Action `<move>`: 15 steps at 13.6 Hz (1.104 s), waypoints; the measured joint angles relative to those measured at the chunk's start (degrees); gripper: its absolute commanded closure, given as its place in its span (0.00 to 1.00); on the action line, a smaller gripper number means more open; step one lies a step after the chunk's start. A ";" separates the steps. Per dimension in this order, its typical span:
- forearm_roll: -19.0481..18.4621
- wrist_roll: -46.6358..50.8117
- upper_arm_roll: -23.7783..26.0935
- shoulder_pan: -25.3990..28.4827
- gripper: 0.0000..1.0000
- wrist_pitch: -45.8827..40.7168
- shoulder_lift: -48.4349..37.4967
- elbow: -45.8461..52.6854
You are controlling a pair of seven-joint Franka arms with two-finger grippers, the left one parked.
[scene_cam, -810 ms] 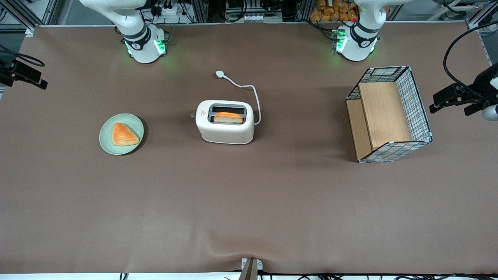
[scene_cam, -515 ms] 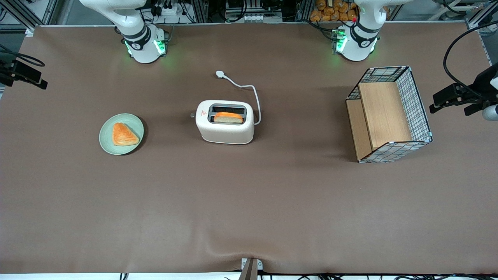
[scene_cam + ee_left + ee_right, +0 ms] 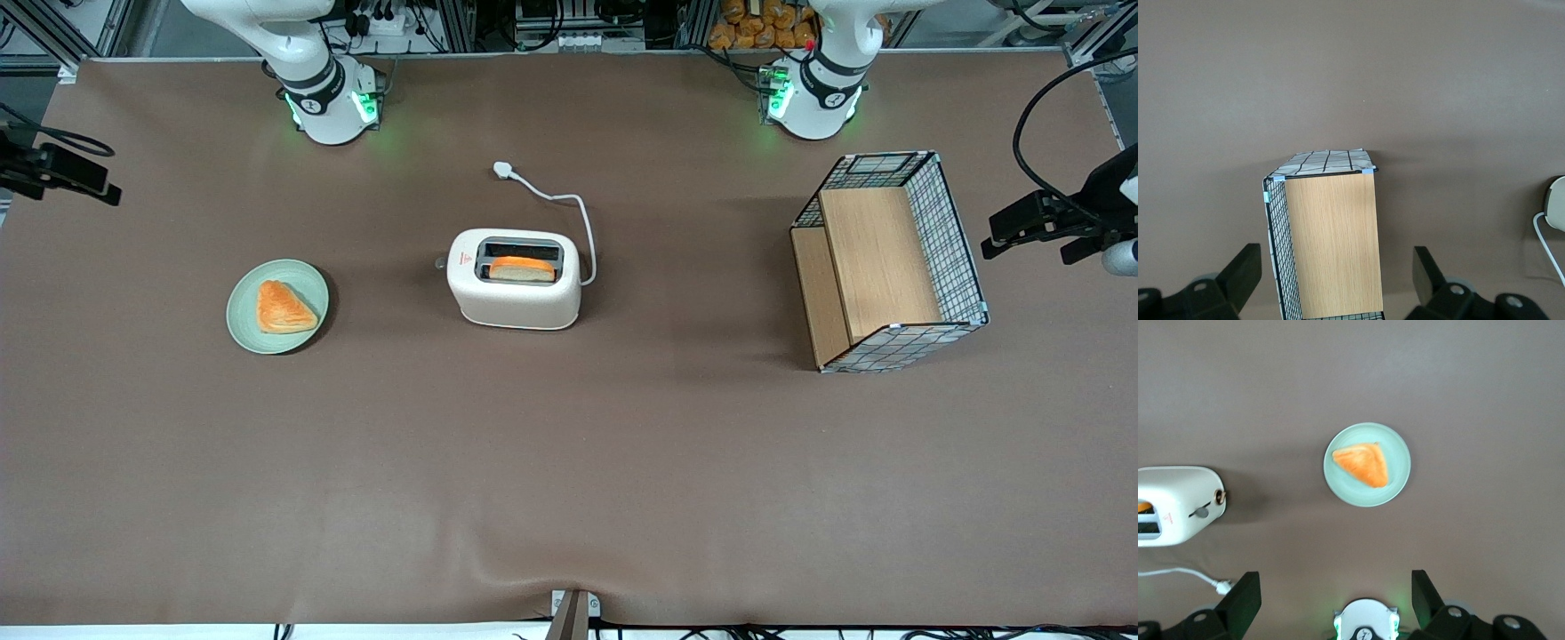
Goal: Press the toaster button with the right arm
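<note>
The cream-white toaster (image 3: pixel 514 289) stands mid-table with an orange-crusted bread slice (image 3: pixel 523 268) in its dark slot. Its small grey button (image 3: pixel 439 263) sticks out of the end that faces the working arm's end of the table. My right gripper (image 3: pixel 84 182) hovers high over that table end, well apart from the toaster. In the right wrist view the gripper (image 3: pixel 1335 599) is open and empty, its fingers (image 3: pixel 1243 600) spread wide. The toaster (image 3: pixel 1175 503) and its button (image 3: pixel 1221 497) show there too.
A pale green plate (image 3: pixel 307 276) with a triangular pastry lies between the gripper and the toaster. The white cord and plug (image 3: pixel 503 169) trail from the toaster toward the arm bases. A wire basket with wooden panels (image 3: pixel 889 262) stands toward the parked arm's end.
My right gripper has shifted slightly inward over the table toward the plate. The toaster, bread, plate and basket have not moved.
</note>
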 measured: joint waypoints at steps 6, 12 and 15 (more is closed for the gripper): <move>5.40 -0.89 0.42 3.01 0.00 -4.94 6.04 -0.14; 15.23 -0.95 0.59 7.99 0.00 -4.62 11.10 -5.00; 17.59 -0.95 0.65 10.82 0.00 0.80 11.85 -8.98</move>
